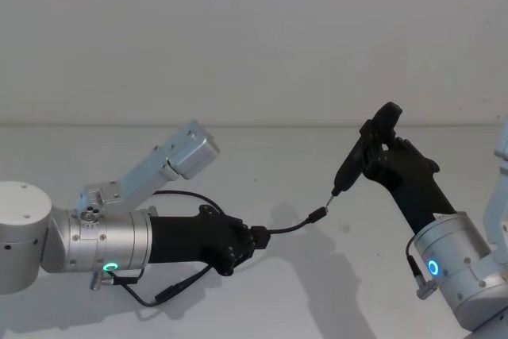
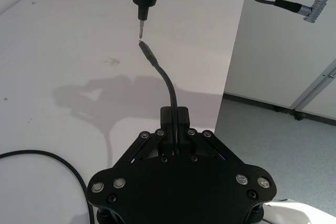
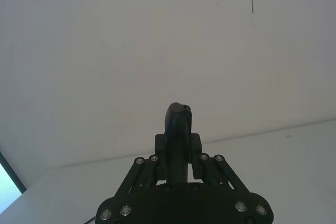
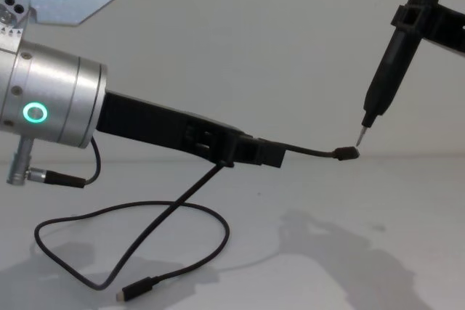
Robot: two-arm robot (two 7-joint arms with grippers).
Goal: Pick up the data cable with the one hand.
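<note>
Black data cable (image 4: 182, 201) sits clenched in the left end effector (image 4: 269, 154), plug toward 3 o'clock; right end effector (image 1: 373, 144) grasps a pen-like tool (image 4: 389, 63).

The left gripper (image 1: 255, 239) reaches in from the left, its arm nearly level, green ring lit on the wrist, jaws clamped together around a thin black cord. The right gripper (image 1: 373, 147) rises from the lower right, angled up and leftward, jaws closed on a slim black tool.
</note>
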